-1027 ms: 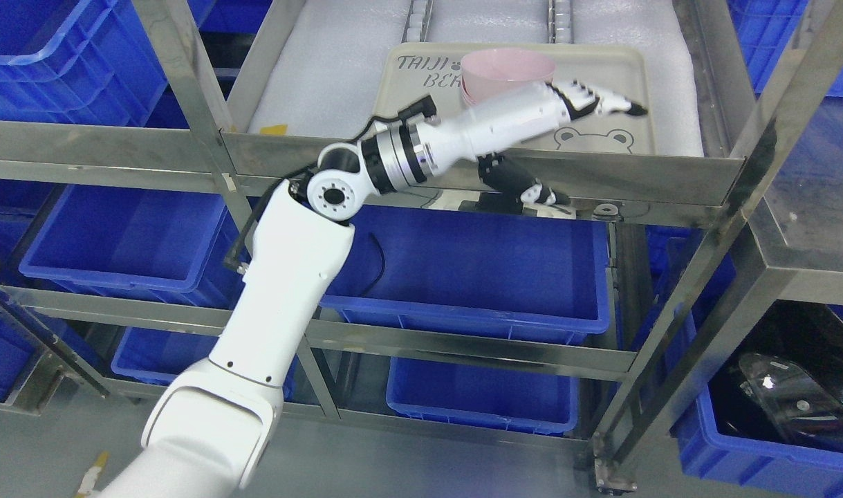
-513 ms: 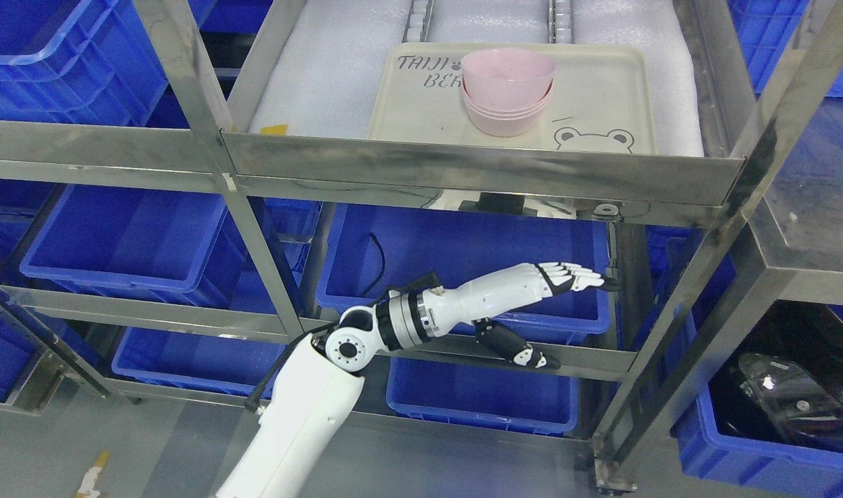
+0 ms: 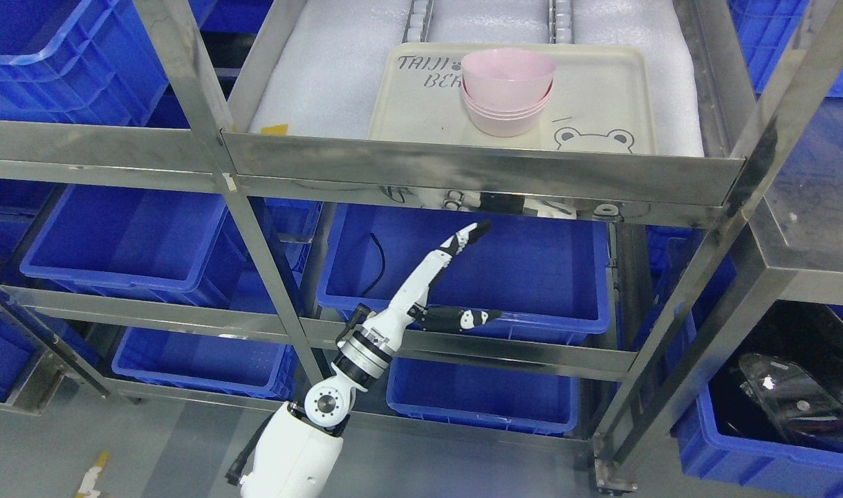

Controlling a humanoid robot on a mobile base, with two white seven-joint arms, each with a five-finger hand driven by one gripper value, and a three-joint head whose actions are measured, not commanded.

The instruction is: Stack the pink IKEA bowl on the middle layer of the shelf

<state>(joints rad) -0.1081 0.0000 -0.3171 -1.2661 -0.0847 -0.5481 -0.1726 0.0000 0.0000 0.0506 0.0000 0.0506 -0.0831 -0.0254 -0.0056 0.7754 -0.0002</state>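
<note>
The left hand (image 3: 440, 277) hangs in front of the shelf's lower level, fingers (image 3: 467, 235) stretched straight and pressed together, thumb (image 3: 462, 319) splayed out to the side, holding nothing. Behind it sits a blue bin (image 3: 532, 277) on the lower layer, well below the steel front rail (image 3: 476, 169) of the middle layer. On that layer, a cream bear-print tray (image 3: 601, 90) rests on white foam padding (image 3: 324, 76). The stack of pink bowls (image 3: 507, 90), at least 3 nested, stands upright near the tray's middle, closer to its back edge, well apart from the hand.
</note>
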